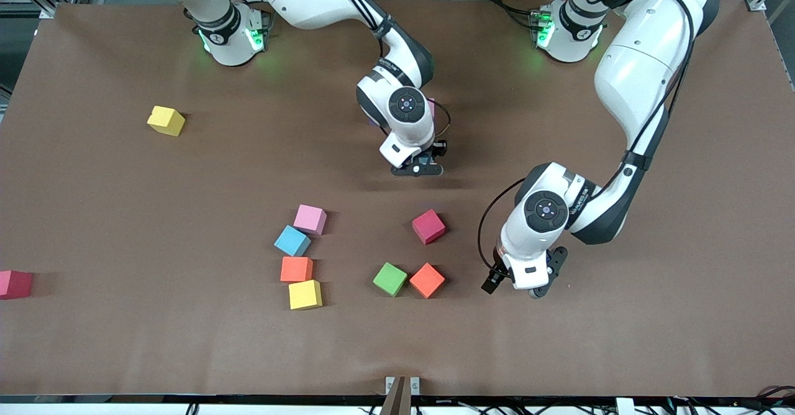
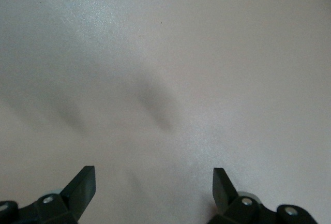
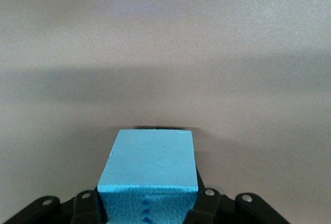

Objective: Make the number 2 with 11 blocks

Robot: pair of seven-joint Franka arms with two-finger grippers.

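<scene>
A: Which blocks lie closest to the table's front edge?

B: A yellow foam cube (image 1: 305, 294) is the nearest. Just above it in the same short column stand an orange foam cube (image 1: 296, 269), a light blue foam cube (image 1: 292, 240) and a pink foam cube (image 1: 310, 219), each touching or almost touching the next. Beside this column, toward the left arm's end, a green foam cube (image 1: 390, 279) and a second orange foam cube (image 1: 427, 280) touch at their corners, and a red foam cube (image 1: 428, 226) sits a little farther from the front edge.

A: And the arms?

B: The left gripper (image 1: 525, 286) hangs low over bare brown table (image 1: 559, 340), just beside the second orange cube. Its fingers (image 2: 81, 188) stand wide apart with nothing between them. The right gripper (image 1: 417, 169) is over the middle of the table, closed on another light blue foam cube (image 3: 150, 162), which seems to rest on the surface or very close above it.

A: What does the next move depend on?

B: I think on where this held cube must go. The column of four lies nearer to the front edge than the right gripper and toward the right arm's end. The cubes have no long axis, so only their edges need alignment.

A: Any containers?

B: None is visible. A second yellow cube (image 1: 166, 120) lies toward the right arm's far corner, and a dark pink cube (image 1: 15, 284) is at the table's end edge on that side. The digit is not yet readable.
</scene>
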